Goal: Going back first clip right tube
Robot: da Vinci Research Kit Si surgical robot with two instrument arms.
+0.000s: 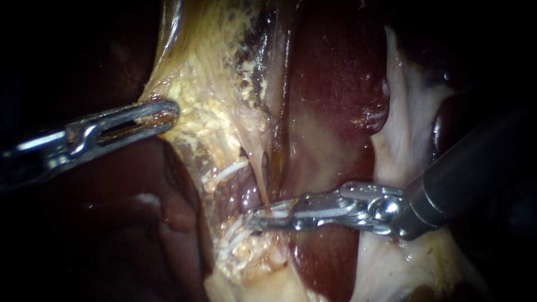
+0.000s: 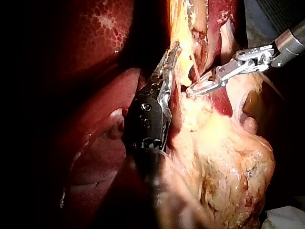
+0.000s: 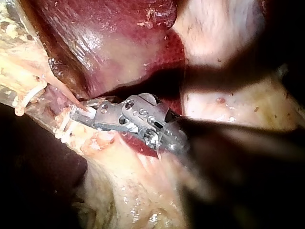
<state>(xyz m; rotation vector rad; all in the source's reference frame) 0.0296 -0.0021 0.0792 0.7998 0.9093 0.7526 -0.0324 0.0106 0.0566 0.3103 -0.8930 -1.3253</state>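
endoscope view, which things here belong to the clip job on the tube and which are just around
Job in hand:
right instrument, jaws shut at the thin tube
left instrument, jaws shut on the yellow tissue

Just there:
liver
white tissue beside it

Polished metal left instrument (image 1: 161, 114) and right instrument (image 1: 262, 217) (both shiny); fatty tissue (image 1: 215, 106) rough, liver (image 1: 335, 72) wet, glossy.

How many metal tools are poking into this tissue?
2. The left instrument comes in from the left, its jaws shut on yellowish tissue. The right instrument comes in from the right, its closed jaws at a thin tube. None seems hidden.
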